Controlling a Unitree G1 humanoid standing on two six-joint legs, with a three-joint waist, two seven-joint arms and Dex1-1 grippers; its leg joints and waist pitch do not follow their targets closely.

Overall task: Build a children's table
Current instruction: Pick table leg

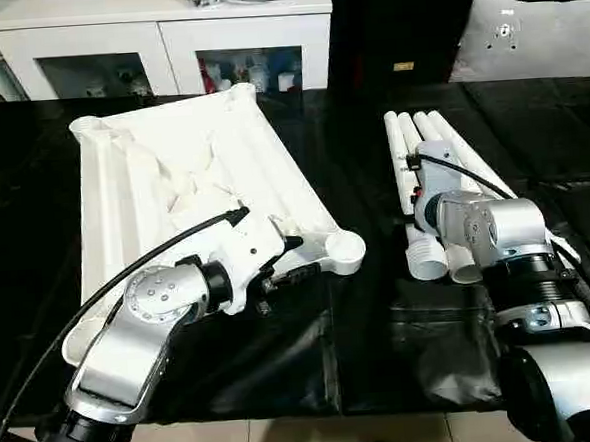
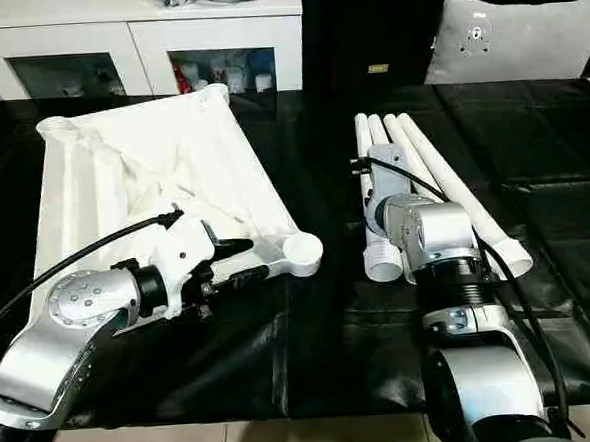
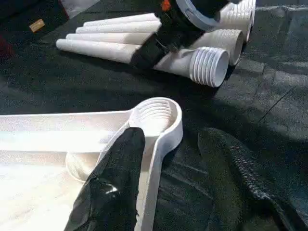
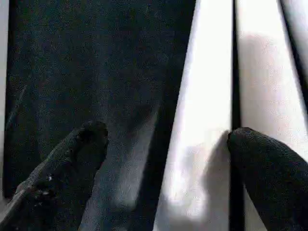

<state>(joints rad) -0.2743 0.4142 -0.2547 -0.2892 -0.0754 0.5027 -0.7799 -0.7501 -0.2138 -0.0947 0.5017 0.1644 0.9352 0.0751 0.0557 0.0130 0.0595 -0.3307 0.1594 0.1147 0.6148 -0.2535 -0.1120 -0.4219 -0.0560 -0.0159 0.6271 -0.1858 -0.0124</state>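
A: Black sheeting covers the work surface, with a white cabinet behind it and a grey cushion at the far right. Where do the grippers stand?

B: The left gripper is at the near right edge of the upturned table top. In the left wrist view one finger lies inside the rim and the other outside it, so the jaws straddle the edge beside the corner socket. They look partly closed around that rim; I would call it a steadying hold.

A: And the right?

B: The right gripper hangs wide apart over the bundle of legs, holding nothing. One finger sits above a white tube, the other above the black sheet beside it.

A: Outward from there?

B: The top lies ribbed side up on the left of the sheet, the four legs lie side by side well to its right, threaded ends toward the robot. No leg is fitted yet.

A: So which step?

B: Picking the first leg, I judge. The next move calls for lowering until one single tube sits between the fingers, closing on it, then bringing its threaded end to the socket the left gripper guards.
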